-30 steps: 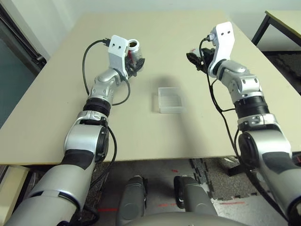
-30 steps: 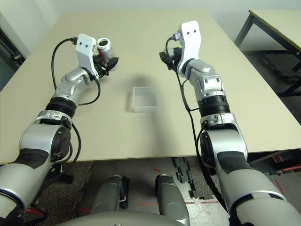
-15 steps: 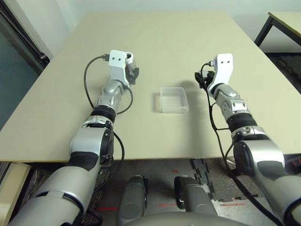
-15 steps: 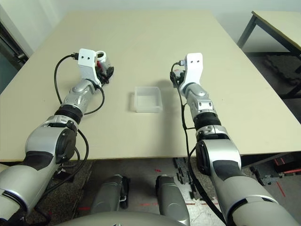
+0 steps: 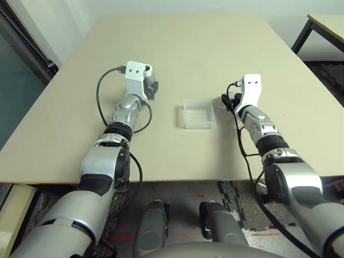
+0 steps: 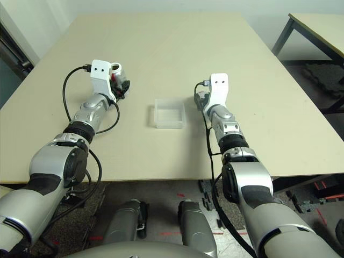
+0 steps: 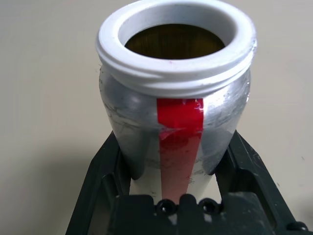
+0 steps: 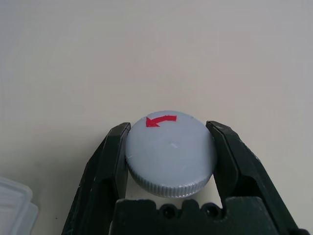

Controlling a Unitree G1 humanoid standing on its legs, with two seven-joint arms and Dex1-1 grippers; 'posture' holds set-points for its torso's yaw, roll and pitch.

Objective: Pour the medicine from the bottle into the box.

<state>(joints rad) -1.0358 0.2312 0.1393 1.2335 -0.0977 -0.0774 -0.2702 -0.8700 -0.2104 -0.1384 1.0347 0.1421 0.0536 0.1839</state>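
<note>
Pale worktop (image 5: 177,48), left hand (image 7: 175,134) that was closed around the bottle, right hand (image 8: 168,125) at the cap, holding it between its fingers, clear plastic box (image 5: 199,126) that sat between the hands, uncapped silver bottle (image 7: 220,110), grey cap (image 8: 171,156).

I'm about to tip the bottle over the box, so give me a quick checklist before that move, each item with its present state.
1. Bottle between the left gripper's fingers: ok, they close on both its sides.
2. Bottle mouth uncapped: ok, the rim is bare.
3. Box open at the top: ok.
4. Bottle over the box: not ok, it is off to the box's left.
5. Cap set down: not ok, it sits between the right gripper's fingers.
6. Medicine inside the bottle: cannot tell, the interior is too dark.
</note>
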